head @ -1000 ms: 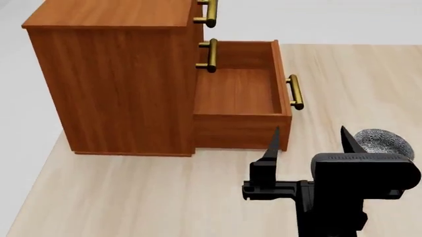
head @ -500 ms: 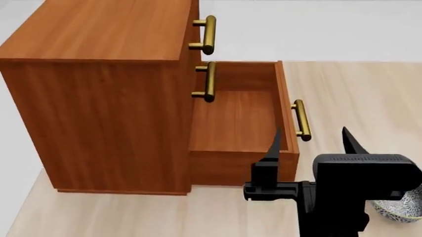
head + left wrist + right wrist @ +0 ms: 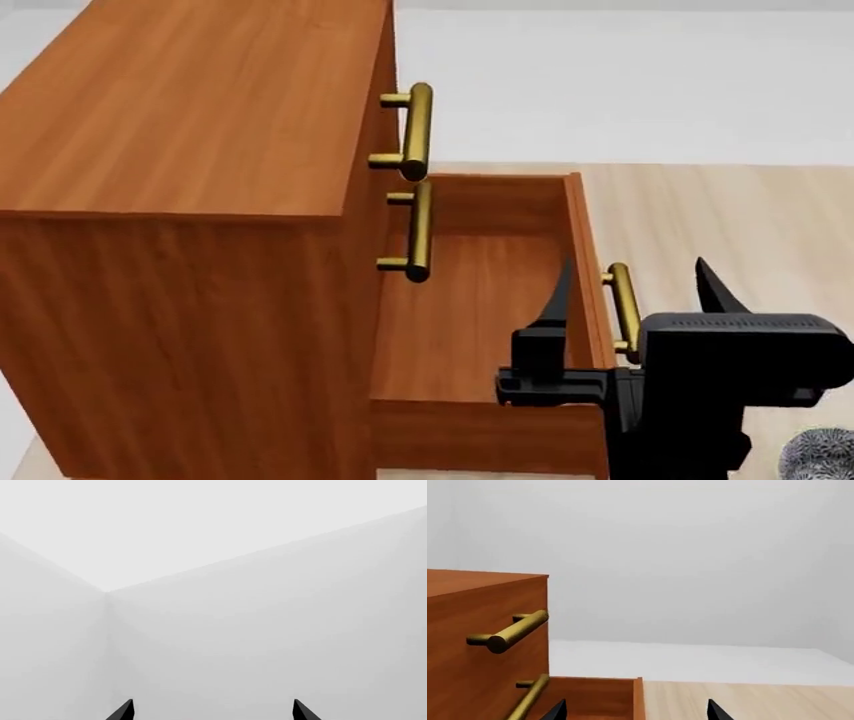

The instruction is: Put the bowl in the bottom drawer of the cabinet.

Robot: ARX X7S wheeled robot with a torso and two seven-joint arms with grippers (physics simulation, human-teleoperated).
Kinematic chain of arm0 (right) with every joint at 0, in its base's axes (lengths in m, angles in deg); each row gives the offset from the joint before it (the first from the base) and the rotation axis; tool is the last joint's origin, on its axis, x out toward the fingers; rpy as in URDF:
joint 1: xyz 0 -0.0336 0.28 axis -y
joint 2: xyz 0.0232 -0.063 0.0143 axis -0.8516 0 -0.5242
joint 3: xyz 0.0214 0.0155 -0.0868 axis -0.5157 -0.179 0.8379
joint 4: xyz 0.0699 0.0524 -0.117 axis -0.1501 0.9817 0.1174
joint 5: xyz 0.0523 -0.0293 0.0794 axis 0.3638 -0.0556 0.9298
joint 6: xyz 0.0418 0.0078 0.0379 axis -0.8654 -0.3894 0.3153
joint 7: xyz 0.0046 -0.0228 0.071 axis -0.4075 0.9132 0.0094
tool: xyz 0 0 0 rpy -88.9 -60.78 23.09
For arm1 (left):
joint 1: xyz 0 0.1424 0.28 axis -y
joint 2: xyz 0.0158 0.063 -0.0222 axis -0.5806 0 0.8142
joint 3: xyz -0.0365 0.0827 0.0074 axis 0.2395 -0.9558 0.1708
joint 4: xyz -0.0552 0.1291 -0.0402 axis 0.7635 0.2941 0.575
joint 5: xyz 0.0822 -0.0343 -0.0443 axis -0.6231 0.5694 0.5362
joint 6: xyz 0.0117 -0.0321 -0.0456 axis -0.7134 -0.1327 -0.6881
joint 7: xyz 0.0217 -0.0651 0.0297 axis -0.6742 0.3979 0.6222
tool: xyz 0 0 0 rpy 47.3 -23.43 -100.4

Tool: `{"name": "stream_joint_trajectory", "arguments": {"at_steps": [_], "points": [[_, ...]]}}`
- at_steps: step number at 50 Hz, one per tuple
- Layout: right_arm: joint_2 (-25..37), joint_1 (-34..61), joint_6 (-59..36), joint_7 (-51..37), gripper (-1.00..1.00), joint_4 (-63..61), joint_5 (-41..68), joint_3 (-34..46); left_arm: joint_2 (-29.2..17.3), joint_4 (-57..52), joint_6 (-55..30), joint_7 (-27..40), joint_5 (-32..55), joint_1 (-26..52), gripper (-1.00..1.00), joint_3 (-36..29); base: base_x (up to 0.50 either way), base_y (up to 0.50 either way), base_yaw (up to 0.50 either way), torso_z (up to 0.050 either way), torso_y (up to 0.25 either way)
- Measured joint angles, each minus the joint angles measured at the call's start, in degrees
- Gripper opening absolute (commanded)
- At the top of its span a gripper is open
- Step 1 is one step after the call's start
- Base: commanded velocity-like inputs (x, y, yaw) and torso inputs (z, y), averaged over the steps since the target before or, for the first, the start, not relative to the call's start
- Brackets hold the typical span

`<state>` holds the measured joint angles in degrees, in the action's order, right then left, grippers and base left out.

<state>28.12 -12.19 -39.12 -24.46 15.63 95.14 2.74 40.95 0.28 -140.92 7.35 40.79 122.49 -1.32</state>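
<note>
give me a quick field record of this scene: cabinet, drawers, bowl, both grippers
cabinet: boxy reddish-brown wood-grain cabinet, brass bar handles
bottom drawer: lowest reddish-brown drawer box, pulled open, nothing seen inside
upper drawers: two shut, brass handles on their fronts
bowl: small round white bowl with dark floral pattern, on the light wood floor by the head view's lower right corner, outside the drawer
right gripper: open, holding nothing, in front of the open drawer
left gripper: tips apart, facing blank walls
</note>
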Motion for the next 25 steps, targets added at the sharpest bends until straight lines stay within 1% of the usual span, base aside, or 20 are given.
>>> {"name": "stream_joint_trajectory", "arguments": {"at_steps": [12, 25], "points": [[0.1, -0.2, 0.3, -0.2, 1.0, 0.0, 0.3, -0.1, 0.0, -0.3, -0.1, 0.1, 0.3, 0.2, 1.0, -0.2, 0.33, 0.0, 0.0, 0.0, 0.001], [0.2, -0.4, 0.5, -0.6, 1.0, -0.5, 0.8, -0.4, -0.2, -0.4, 0.4, 0.1, 0.5, 0.0, 1.0, -0.2, 0.0, 0.0, 0.0, 0.0, 0.0]]}}
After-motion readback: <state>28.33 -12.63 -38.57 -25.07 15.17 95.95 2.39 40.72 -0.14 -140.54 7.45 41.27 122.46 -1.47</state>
